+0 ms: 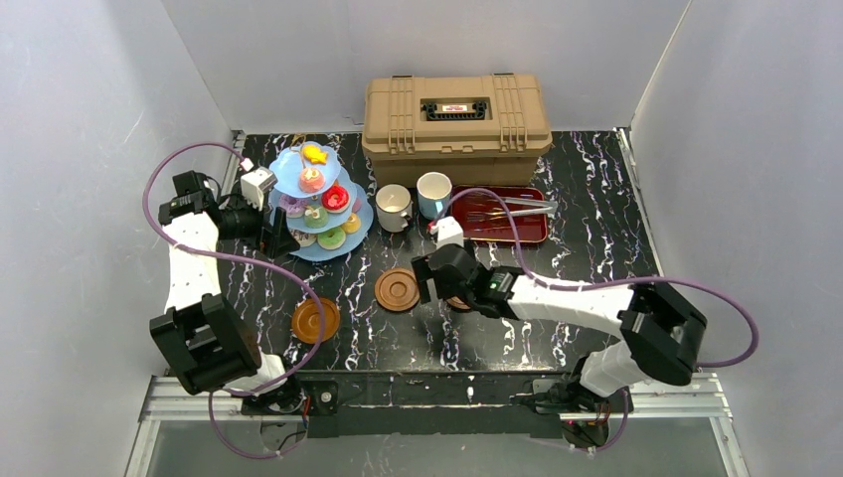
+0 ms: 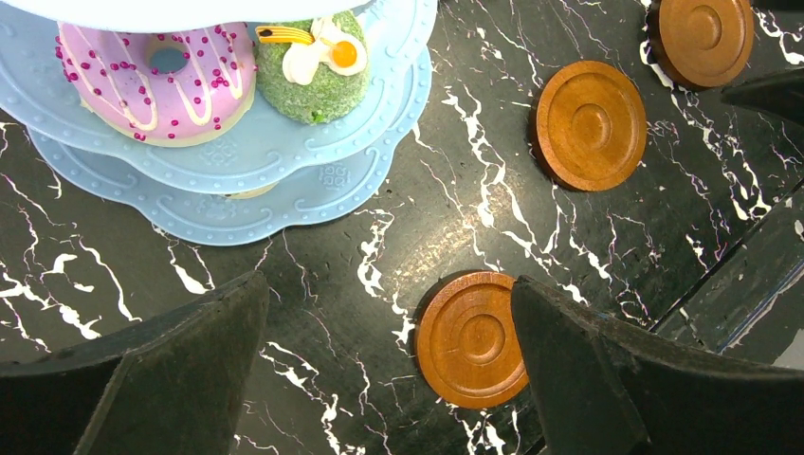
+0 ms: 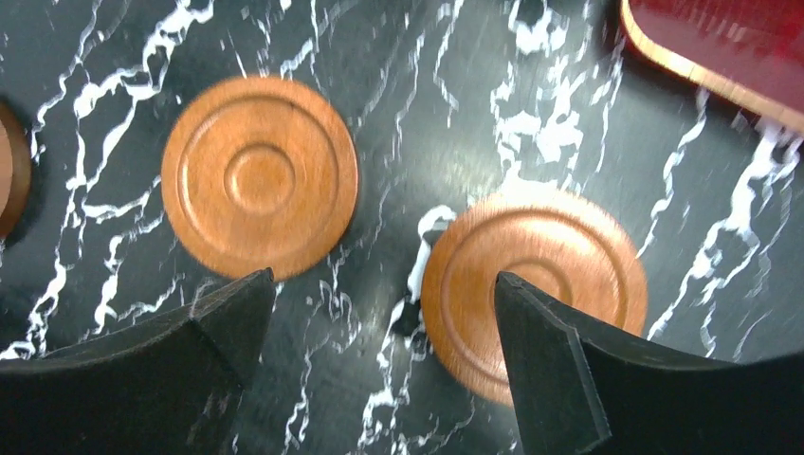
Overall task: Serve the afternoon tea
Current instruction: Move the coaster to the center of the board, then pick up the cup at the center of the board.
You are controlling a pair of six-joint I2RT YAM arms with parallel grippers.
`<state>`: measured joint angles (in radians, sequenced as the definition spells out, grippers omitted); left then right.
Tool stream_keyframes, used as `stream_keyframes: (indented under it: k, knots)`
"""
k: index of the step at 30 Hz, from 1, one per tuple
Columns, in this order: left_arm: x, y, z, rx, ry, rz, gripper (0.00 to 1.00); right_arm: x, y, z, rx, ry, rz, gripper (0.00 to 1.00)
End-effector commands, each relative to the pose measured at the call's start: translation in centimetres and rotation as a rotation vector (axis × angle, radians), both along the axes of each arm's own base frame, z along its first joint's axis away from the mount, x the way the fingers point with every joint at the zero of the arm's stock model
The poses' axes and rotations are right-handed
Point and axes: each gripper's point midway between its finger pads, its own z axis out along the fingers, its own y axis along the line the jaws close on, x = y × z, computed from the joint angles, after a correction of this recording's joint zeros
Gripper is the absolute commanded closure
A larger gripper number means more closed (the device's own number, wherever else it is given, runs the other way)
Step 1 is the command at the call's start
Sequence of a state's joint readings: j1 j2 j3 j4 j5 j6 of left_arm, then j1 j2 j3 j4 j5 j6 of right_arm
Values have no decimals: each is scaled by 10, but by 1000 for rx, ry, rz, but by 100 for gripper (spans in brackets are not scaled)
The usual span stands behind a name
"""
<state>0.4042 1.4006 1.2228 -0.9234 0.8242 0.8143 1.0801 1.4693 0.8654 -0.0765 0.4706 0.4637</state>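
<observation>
Mugs (image 1: 395,208) stand between cake stand (image 1: 288,169) and tray (image 1: 522,229); saucers (image 1: 398,289) lie before them.

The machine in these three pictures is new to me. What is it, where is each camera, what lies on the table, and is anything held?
Two robot arms stand at the table's near edge. The wide picture is from above; the close ones are from a camera on each wrist. On the table: a blue cake stand with toy cakes, a white mug, a blue mug, three brown saucers, a toolbox, a red tray with tongs. The left gripper and right gripper are open and hold nothing.
</observation>
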Motion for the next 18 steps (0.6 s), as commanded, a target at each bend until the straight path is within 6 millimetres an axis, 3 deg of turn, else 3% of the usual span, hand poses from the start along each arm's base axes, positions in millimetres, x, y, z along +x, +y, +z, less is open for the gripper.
stream_keyframes:
  k: [1,4,6,10,13,18]
  knots:
    - [-4,-5,14,-20,-35,-7,2,-34,-20,-36,34,167,-33,13]
    - [-6,-6,15,-19,-36,-13,2,-41,-27,-51,65,234,-57,30]
    - [-7,-7,15,-19,-35,-16,2,-40,-34,-59,82,269,-84,33]
    - [-9,-7,18,-15,-40,-24,2,-28,-54,-66,89,287,-147,31]
    - [-10,-8,19,-15,-43,-29,2,-15,-65,-62,84,259,-174,30]
    - [-10,-9,20,-20,-45,-32,2,2,-56,-37,88,203,-138,26]
